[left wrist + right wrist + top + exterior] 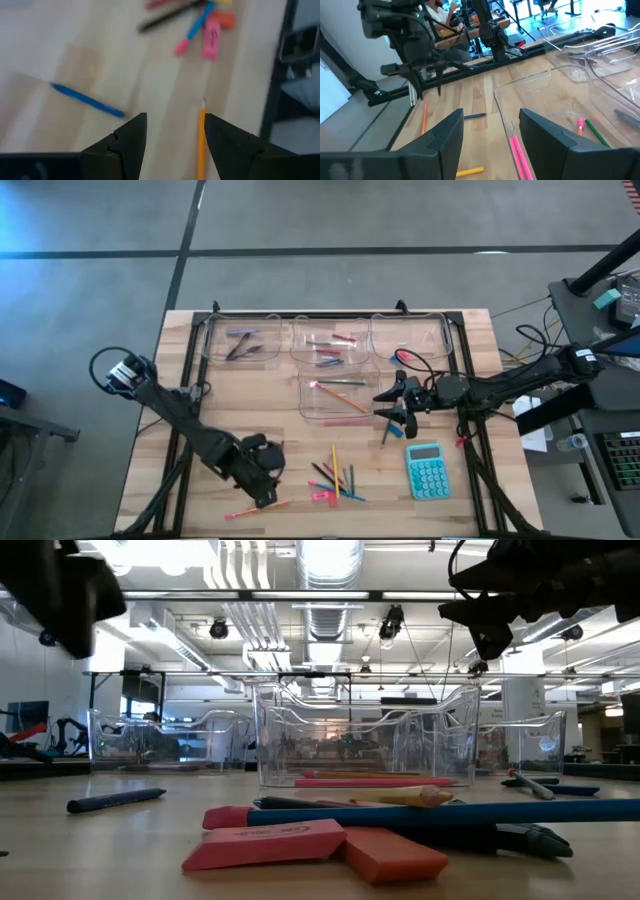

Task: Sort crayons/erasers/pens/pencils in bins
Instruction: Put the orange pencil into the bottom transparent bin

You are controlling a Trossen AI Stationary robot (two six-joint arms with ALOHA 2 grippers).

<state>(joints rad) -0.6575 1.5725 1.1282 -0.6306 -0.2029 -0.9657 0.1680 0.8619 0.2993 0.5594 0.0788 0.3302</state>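
Cluttering wooden table (250,395): loose pencils (335,470).

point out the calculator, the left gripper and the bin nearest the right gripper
calculator (426,471): high view, middle of its keypad
left gripper (266,496): high view, between its fingertips
bin (313,408): high view, bare floor near its left wall

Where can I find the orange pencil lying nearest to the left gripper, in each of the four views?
High view: orange pencil near the bottom edge, left of centre.
Low view: not in it.
Left wrist view: between the gripper's own fingers.
Right wrist view: on the table under the other arm.
Shared landmark: the open left gripper above it.
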